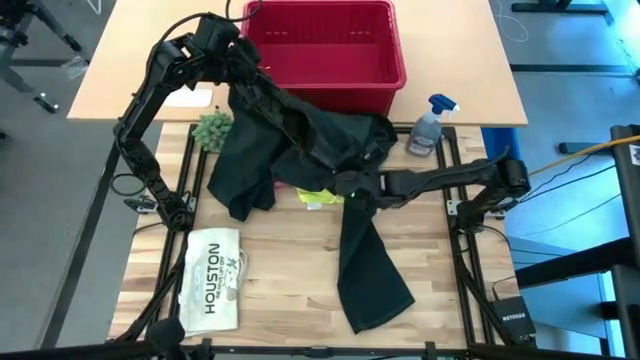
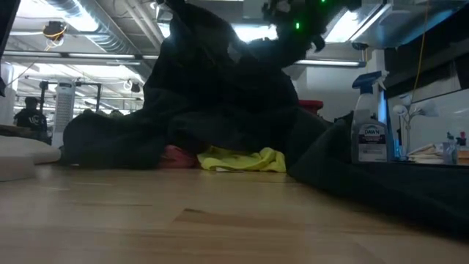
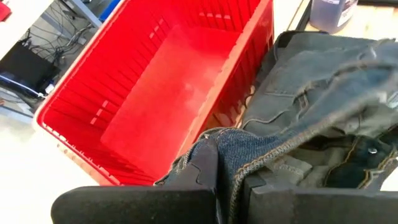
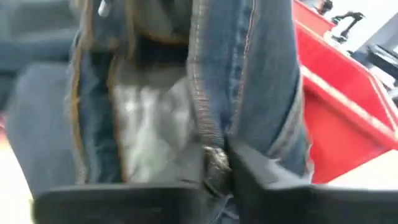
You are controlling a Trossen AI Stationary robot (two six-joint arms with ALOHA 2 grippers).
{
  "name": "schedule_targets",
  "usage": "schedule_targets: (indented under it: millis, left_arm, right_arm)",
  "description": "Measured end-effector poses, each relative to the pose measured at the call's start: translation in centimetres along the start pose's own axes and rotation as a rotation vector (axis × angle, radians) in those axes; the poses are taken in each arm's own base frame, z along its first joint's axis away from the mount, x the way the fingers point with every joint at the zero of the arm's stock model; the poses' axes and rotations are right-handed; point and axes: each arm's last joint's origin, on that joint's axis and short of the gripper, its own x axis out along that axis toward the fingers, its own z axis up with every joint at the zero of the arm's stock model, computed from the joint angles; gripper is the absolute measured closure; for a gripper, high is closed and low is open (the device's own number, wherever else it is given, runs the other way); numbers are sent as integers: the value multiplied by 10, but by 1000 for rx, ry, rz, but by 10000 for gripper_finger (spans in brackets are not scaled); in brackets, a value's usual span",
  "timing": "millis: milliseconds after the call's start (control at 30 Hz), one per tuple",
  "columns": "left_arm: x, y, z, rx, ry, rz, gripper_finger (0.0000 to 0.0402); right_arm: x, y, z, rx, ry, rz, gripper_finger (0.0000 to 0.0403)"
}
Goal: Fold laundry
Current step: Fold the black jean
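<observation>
Pinching the trousers [image 1: 300, 140] at the waistband, left hand [image 3: 227, 180] and right hand [image 4: 217, 165] should draw apart evenly, lifting the fabric off the surface [image 1: 300, 290] before spreading it flat

We are seeing a tote bag and a trouser leg lying up front; trousers [image 1: 300, 140], basket [image 1: 325, 50] and spray bottle [image 1: 428, 125] are crowding the back.

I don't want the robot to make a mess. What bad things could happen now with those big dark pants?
Both grippers pinch the trousers: the left gripper by the red basket, the right gripper near the middle.
1. One trouser leg lies on the table; lifting may drag the yellow T-shirt along.
2. A swinging pull might tip the spray bottle.
</observation>
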Motion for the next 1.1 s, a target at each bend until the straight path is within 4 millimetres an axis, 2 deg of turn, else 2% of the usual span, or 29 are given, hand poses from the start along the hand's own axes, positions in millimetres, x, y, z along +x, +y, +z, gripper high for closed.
schedule_targets:
  millis: [33, 167, 367, 533, 700, 800, 867, 967, 1100]
  left_arm:
    - [0, 0, 0, 0, -1, 1, 401]
    - [0, 0, 0, 30, -3, 2, 396]
    - [8, 3, -1, 59, 5, 11, 400]
    - [41, 10, -6, 59, 68, 17, 400]
    - [88, 20, -10, 55, 121, 30, 401]
    - [116, 28, -15, 33, 157, 35, 401]
    - [131, 30, -18, 20, 178, 34, 401]
    - [146, 32, -22, 23, 208, 26, 395]
    - [152, 34, -20, 24, 191, 43, 375]
  right_arm:
    - [-1, -6, 9, -8, -9, 17, 380]
    - [2, -41, 39, -57, 3, 52, 389]
    - [26, -123, 75, -28, 100, 106, 396]
    - [52, -196, 88, 95, 118, 170, 396]
    - [68, -255, 87, 213, 94, 184, 396]
    - [81, -277, 80, 278, 103, 204, 397]
    - [91, -285, 73, 298, 125, 215, 397]
    - [104, -288, 65, 310, 163, 230, 397]
    - [120, -284, 56, 283, 209, 241, 397]
